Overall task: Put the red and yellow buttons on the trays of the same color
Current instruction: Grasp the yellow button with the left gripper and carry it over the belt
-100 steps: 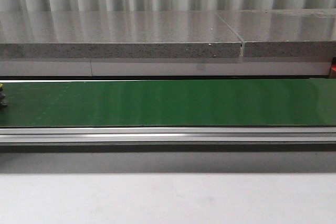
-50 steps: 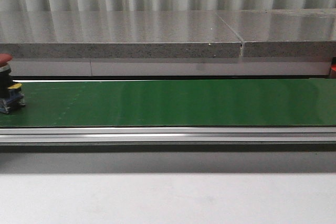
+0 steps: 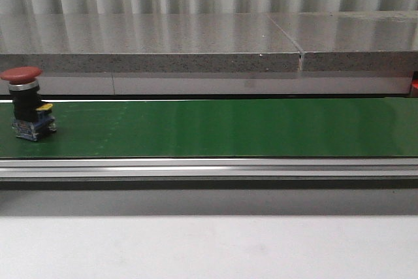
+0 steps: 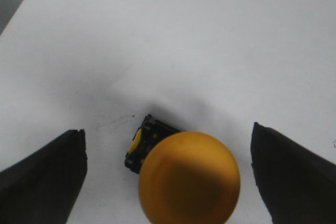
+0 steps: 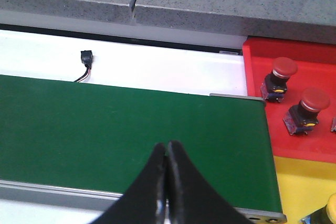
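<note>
Red button (image 3: 26, 102) carried further onto green belt (image 3: 228, 127), left claw (image 4: 168, 182) open around yellow button (image 4: 189, 179), right claw (image 5: 166, 153) closed

Closed pincer (image 5: 167, 153) over green belt (image 5: 105, 129)

No readable text, label, brand or number shows in any view.

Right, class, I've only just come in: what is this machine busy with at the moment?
It is sorting push buttons by colour. A red button stands upright on the green belt at its left end. The left gripper is open, with a yellow button standing on the white surface between its fingers, apart from both. The right gripper is shut and empty over the belt's other end, beside the red tray already holding two red buttons. A yellow tray lies next to it.
</note>
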